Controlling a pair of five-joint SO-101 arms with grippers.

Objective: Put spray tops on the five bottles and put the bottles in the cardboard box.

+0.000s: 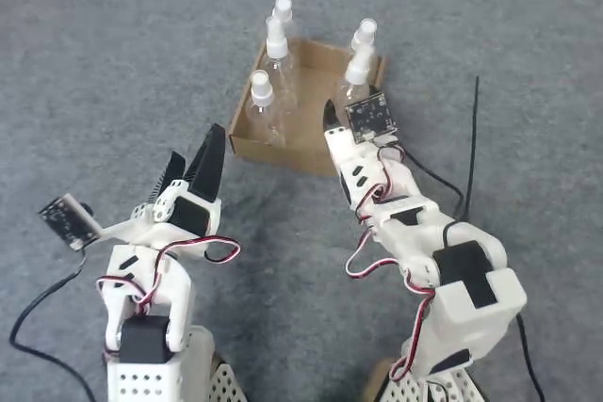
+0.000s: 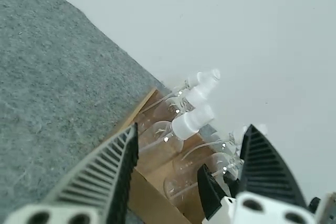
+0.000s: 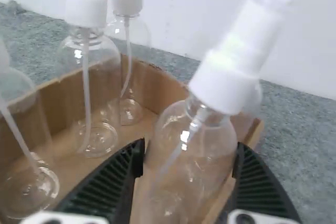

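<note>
The cardboard box (image 1: 273,150) lies at the far middle of the table with five clear bottles standing in it, each with a white spray top. Three stand on its left side, the nearest bottle (image 1: 261,91) by the front wall. Two stand on the right. My right gripper (image 1: 344,112) is at the box's front right corner, part open, its fingers closed on the front right bottle (image 1: 358,68) (image 3: 231,77). My left gripper (image 1: 196,146) hangs open and holding nothing in front of the box's left corner, pointing at the bottles (image 2: 191,121).
Grey carpet covers the table around the box (image 2: 142,108). A black cable (image 1: 471,138) runs along the right side beside the right arm. The box's wall (image 3: 58,85) stands close around the right gripper (image 3: 190,145).
</note>
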